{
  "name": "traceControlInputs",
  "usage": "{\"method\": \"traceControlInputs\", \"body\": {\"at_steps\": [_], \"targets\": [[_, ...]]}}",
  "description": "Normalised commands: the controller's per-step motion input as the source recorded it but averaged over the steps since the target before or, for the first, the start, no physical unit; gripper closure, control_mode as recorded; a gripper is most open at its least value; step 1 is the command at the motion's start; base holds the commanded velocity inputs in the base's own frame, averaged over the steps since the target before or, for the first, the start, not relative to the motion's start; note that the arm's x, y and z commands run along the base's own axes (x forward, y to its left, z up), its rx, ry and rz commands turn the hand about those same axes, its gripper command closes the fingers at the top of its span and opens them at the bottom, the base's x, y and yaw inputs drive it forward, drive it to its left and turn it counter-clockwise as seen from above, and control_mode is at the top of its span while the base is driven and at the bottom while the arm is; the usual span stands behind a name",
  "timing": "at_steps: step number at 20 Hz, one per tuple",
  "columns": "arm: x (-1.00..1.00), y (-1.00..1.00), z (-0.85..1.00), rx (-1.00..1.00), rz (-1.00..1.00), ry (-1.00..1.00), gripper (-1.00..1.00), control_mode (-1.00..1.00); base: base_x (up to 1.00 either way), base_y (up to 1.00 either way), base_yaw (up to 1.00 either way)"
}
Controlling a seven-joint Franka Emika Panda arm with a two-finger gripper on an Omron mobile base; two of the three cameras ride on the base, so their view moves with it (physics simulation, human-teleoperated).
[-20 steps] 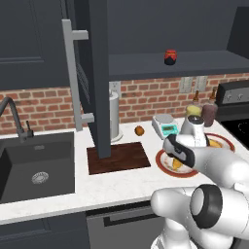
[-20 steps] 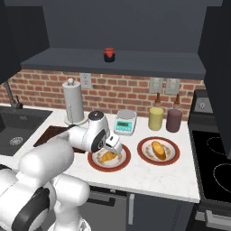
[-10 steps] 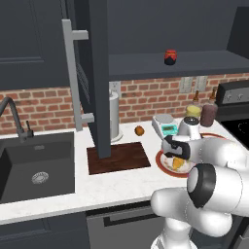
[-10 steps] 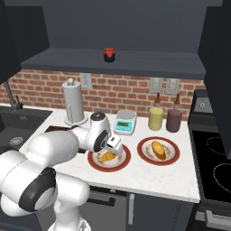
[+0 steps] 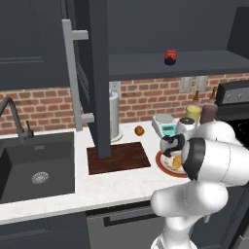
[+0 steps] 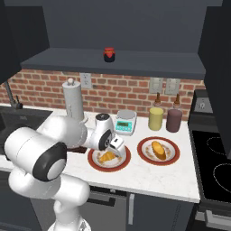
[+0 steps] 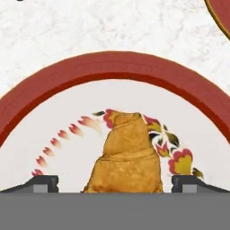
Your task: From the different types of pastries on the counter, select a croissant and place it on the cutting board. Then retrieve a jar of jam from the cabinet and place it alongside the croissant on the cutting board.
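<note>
Looking down from the hand, we see the croissant [image 7: 127, 155] lying on a plate [image 7: 121, 67] with a red rim and little painted flowers. Our claw [image 7: 115, 183] is wide open, and its two dark tips stand one on each side of the croissant without touching it. We are not gripping anything. From the right side, the croissant [image 6: 107, 156] and its plate [image 6: 97, 163] sit on the white counter [image 6: 153, 178], right under our claw [image 6: 116, 148]. A second red plate [image 6: 173, 151] is just beside it, with a longer oval pastry [image 6: 158, 150] on it. A small round brown ball [image 5: 139, 130] sits near the back of the counter. The cutting board [image 5: 119, 156] lies flat to the left of the plates, under the open cabinet [image 5: 95, 73] door with its long grey handle [image 5: 74, 75]. The jar of jam [image 6: 108, 54] stands up on the cabinet shelf, high above the counter. Behind the plates we see a small scale [image 6: 125, 122], a yellow bottle [image 6: 156, 118] and a maroon bottle [image 6: 173, 120] by the brick wall. A dark sink [image 5: 34, 165] sits far to the left.
</note>
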Motion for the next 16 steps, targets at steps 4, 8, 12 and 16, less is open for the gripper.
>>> {"method": "traceControlInputs", "body": {"at_steps": [4, 8, 12, 16], "targets": [[0.37, -0.01, -0.34, 0.00, -0.05, 0.10, 1.00, -1.00, 0.00, 0.00, 0.00], [0.23, 0.02, -0.33, 0.02, -0.05, 0.19, 1.00, -1.00, 0.00, 0.00, 0.00], [0.01, -0.26, 0.18, 0.14, 0.00, 0.06, 1.00, -1.00, 0.00, 0.00, 0.00], [-0.14, -0.07, 0.74, 0.19, 0.10, 0.00, 1.00, -1.00, 0.00, 0.00, 0.00]]}}
